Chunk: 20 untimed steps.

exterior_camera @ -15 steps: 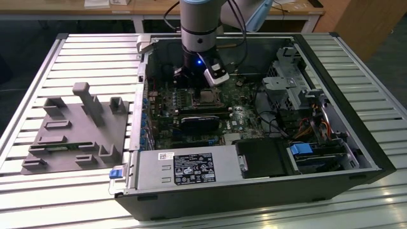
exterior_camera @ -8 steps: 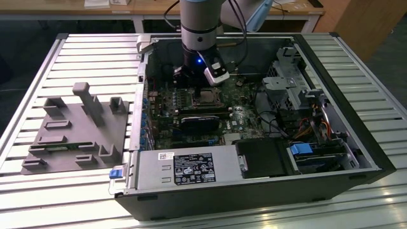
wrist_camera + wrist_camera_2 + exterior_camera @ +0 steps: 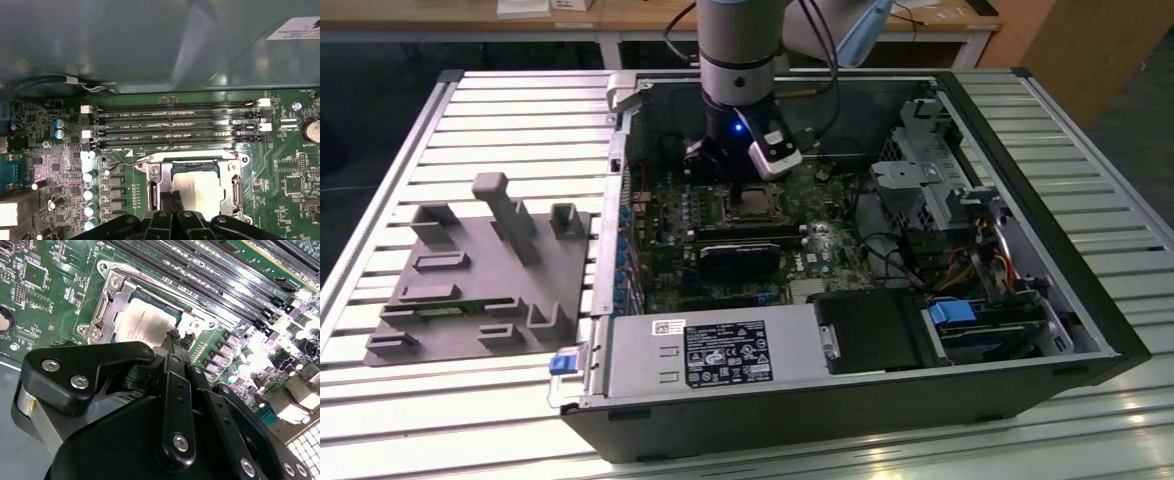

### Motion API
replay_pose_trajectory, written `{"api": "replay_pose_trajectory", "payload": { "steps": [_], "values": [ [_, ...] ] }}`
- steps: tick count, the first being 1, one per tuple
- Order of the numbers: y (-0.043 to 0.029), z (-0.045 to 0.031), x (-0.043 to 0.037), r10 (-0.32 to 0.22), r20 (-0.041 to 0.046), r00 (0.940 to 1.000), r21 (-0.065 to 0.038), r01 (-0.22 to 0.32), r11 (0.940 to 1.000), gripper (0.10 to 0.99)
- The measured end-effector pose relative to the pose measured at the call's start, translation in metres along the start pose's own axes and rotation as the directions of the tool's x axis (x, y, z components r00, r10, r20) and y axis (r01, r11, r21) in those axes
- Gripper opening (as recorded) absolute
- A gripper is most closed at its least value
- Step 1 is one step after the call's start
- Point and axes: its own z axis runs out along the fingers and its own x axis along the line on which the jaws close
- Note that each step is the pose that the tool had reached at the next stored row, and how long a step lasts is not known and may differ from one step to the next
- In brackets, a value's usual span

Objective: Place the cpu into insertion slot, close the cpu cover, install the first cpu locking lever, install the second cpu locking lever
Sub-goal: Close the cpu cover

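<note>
In the exterior view the arm (image 3: 740,60) is seen reaching straight down from above into the open computer case (image 3: 1067,250), which lies on its side on a slatted metal table (image 3: 520,120). The wrist is held upright over the far part of the green motherboard, directly above the insertion slot (image 3: 750,205). In both wrist views the gripper (image 3: 176,336) is pointed down at the edge of the socket. Its black fingers (image 3: 161,200) are drawn close together. Nothing is pinched between them. The cpu (image 3: 145,322) is seated in the slot, its dull silver top facing up. It is framed by the cpu cover (image 3: 235,186), which lies flat around it. A thin metal lever (image 3: 131,156) is seen beside the frame, on the side toward the long black memory slots (image 3: 175,127); whether it is latched cannot be made out. A grey fixture (image 3: 480,270) rests on the table at the exterior view's left, close beside the case.
</note>
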Motion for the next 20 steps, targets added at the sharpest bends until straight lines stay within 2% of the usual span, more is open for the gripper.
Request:
{"api": "replay_pose_trajectory", "payload": {
  "steps": [2,12,16,20],
  "values": [
    [0.0002,0.0,-0.0018,0.001,0.0002,1.0,0.002,-0.001,1.0,0.102],
    [0.0021,0.0008,-0.0226,0.001,0.0002,1.0,0.002,-0.001,1.0,0.102],
    [0.0023,-0.0007,-0.0233,0.001,0.0002,1.0,0.003,-0.001,1.0,0.102],
    [0.0026,-0.0085,-0.0235,0.001,0.0003,1.0,0.003,-0.001,1.0,0.102]
  ]
}}
